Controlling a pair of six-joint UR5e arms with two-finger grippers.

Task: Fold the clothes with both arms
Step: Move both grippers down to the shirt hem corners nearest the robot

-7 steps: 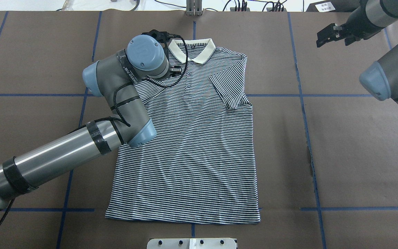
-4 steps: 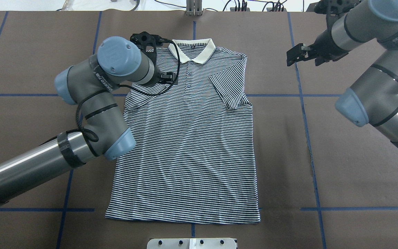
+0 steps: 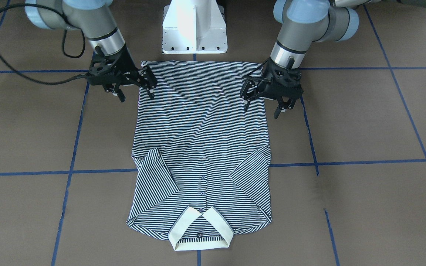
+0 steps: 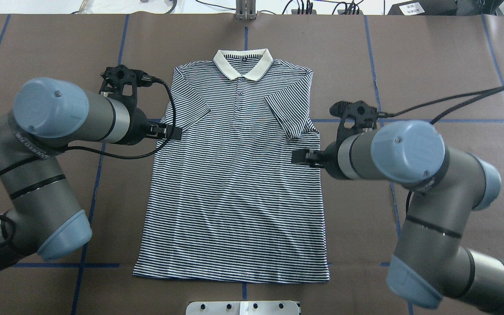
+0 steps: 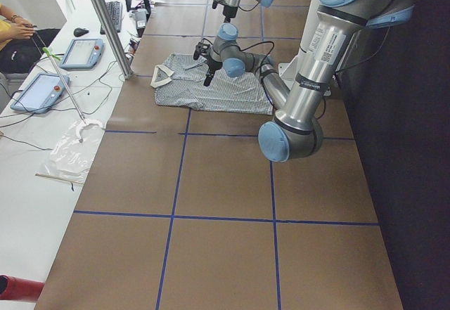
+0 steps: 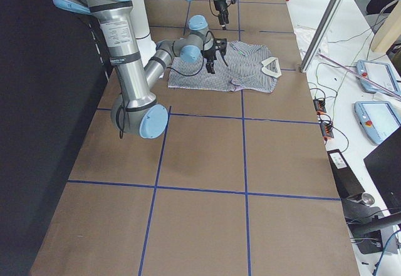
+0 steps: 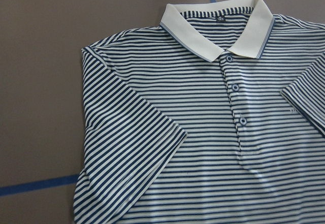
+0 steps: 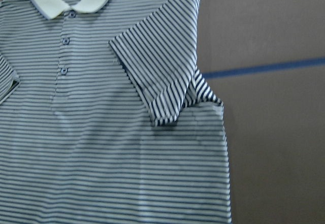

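The striped polo shirt [image 4: 234,183] lies flat, face up, on the brown table, with its cream collar [image 4: 243,65] at the far side and both sleeves folded in onto the chest. It also shows in the front view [image 3: 202,140] and both wrist views [image 7: 213,132] [image 8: 101,148]. My left gripper [image 4: 169,131] [image 3: 261,109] is open and empty, raised over the shirt's left edge. My right gripper [image 4: 302,156] [image 3: 136,96] is open and empty, raised over the right edge. Neither touches the cloth.
The white pedestal base [image 3: 194,26] stands just behind the hem. A metal plate [image 4: 243,307] sits at the near table edge. Blue tape lines [image 4: 383,144] cross the brown cover. A side bench with tablets [image 5: 81,50] and cables runs along the far side.
The left arm pulled back from the collar area to the shirt's left edge. The right arm swung in from the back right corner to the shirt's right edge. The left sleeve now lies uncovered.
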